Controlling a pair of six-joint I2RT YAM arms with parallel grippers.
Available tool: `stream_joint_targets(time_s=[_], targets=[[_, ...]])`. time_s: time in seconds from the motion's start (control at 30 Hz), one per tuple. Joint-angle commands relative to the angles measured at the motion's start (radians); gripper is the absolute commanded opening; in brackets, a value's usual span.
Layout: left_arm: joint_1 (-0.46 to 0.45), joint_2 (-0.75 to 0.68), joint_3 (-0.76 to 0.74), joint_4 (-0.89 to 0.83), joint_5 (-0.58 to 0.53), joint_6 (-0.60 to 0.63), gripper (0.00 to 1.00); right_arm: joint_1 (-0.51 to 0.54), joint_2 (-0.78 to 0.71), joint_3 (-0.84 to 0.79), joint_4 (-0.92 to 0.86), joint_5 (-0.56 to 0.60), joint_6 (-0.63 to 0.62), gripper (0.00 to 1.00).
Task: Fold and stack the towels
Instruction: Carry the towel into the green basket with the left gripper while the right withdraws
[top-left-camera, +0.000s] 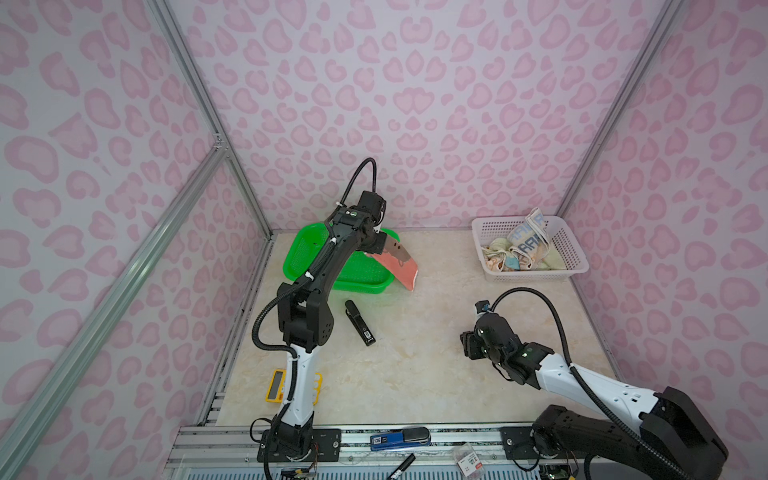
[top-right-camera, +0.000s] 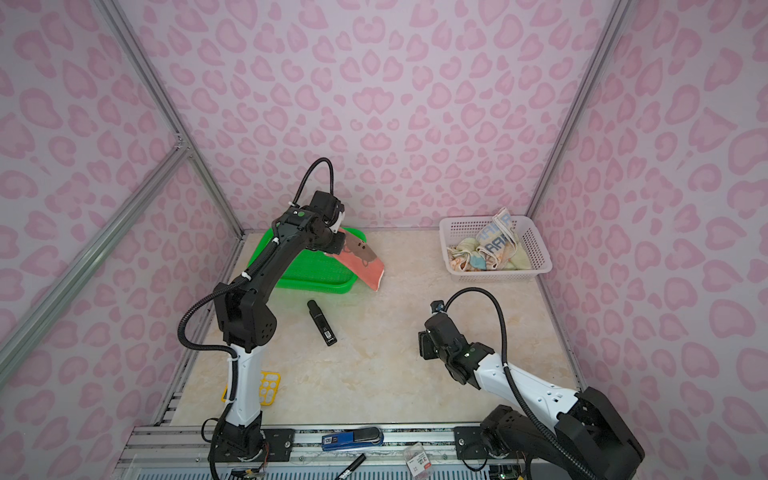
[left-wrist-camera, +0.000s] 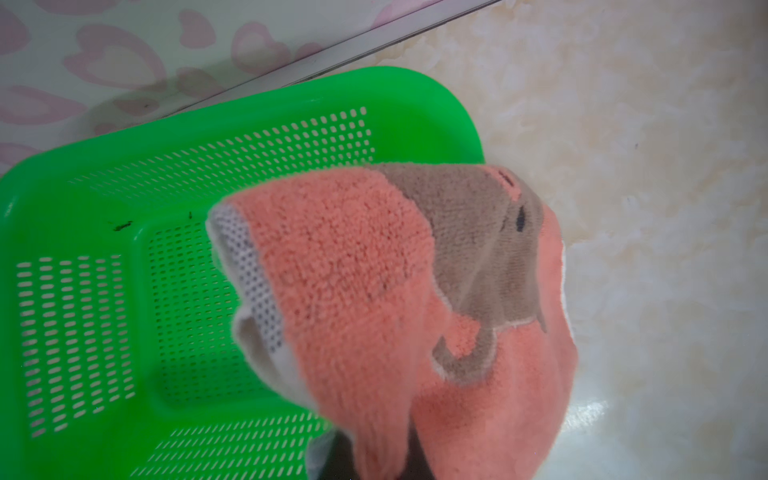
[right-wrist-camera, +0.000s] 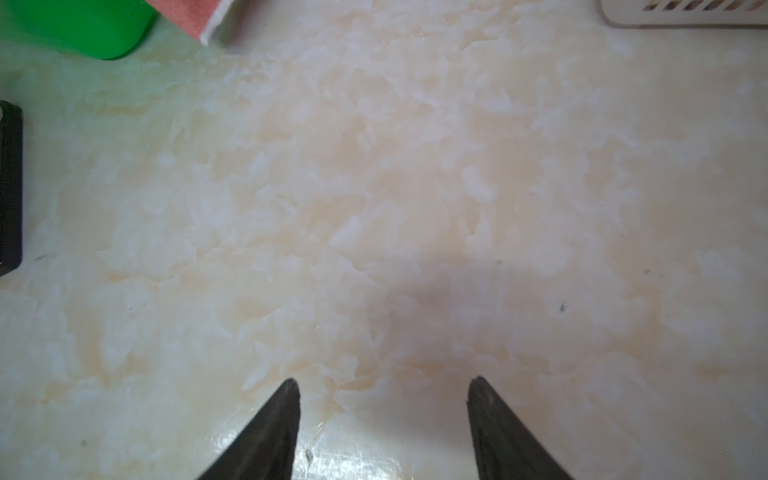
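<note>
Where the left hand (top-left-camera: 381, 244) pinches it, the rust-red towel (top-left-camera: 398, 268) hangs below.

2 arms: left stretched out, right low.
Left gripper (top-left-camera: 381, 244) seemingly pinches a towel (left-wrist-camera: 353, 270); right gripper (right-wrist-camera: 384, 380) jaws apart.

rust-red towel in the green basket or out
Out: the rust-red towel hangs from the shut left gripper above the rim of the green basket, its lower corner over the table.

Above the green basket (top-left-camera: 297, 262), the left gripper (top-left-camera: 385, 245) pinches a rust-red towel (top-left-camera: 401, 268) draping over that basket's right rim. Well right of the green basket, crumpled towels (top-left-camera: 528, 247) fill a white basket (top-left-camera: 536, 275).
</note>
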Motion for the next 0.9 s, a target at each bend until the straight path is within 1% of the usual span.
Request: stream_joint_targets(time_s=[0.0,0.2,0.33,0.63,0.8,0.83,0.87], targets=[[0.044,-0.015,-0.004,-0.012,-0.056,0.018,0.03,0.000,0.024,0.012,0.035,-0.011,-0.015,0.65],[0.120,-0.011,-0.056,0.031,-0.070,0.039,0.03,0.001,0.086,0.066,0.006,-0.043,-0.039,0.65],[0.152,0.029,-0.061,0.039,-0.120,0.052,0.03,0.004,0.131,0.113,-0.024,-0.057,-0.053,0.65],[0.177,0.140,-0.063,0.068,-0.238,0.065,0.03,0.024,0.176,0.149,-0.025,-0.054,-0.049,0.65],[0.180,0.193,-0.061,0.084,-0.325,0.076,0.03,0.033,0.197,0.167,-0.040,-0.046,-0.053,0.65],[0.182,0.199,-0.061,0.086,-0.339,0.077,0.04,0.035,0.199,0.170,-0.040,-0.045,-0.055,0.65],[0.182,0.207,-0.062,0.089,-0.361,0.076,0.13,0.037,0.203,0.172,-0.040,-0.042,-0.055,0.65]])
